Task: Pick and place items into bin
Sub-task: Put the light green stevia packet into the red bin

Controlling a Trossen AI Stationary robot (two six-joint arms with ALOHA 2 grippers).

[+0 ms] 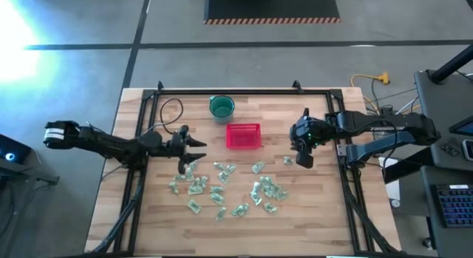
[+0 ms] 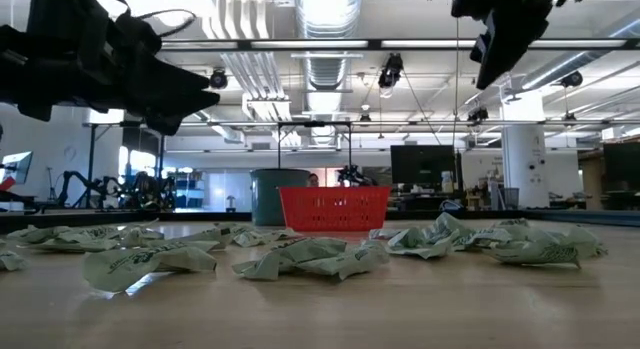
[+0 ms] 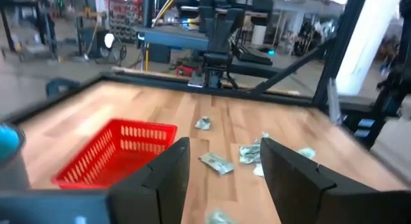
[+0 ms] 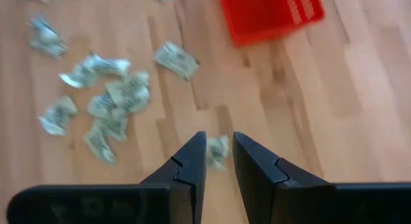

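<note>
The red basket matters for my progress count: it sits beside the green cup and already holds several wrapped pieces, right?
Not quite. The red basket does sit beside the green cup, but the high view shows it empty; the wrapped pieces all lie on the table.

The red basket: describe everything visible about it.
The red basket is small, rectangular and looks like plastic, with slotted mesh-like sides and a solid rim. It stands upright on the wooden table, toward the far middle, right beside the dark green cup, which sits behind it to the left. Nothing shows inside it. The wrapped pieces lie scattered nearer the front, clear of it. Neither gripper touches it.
</note>
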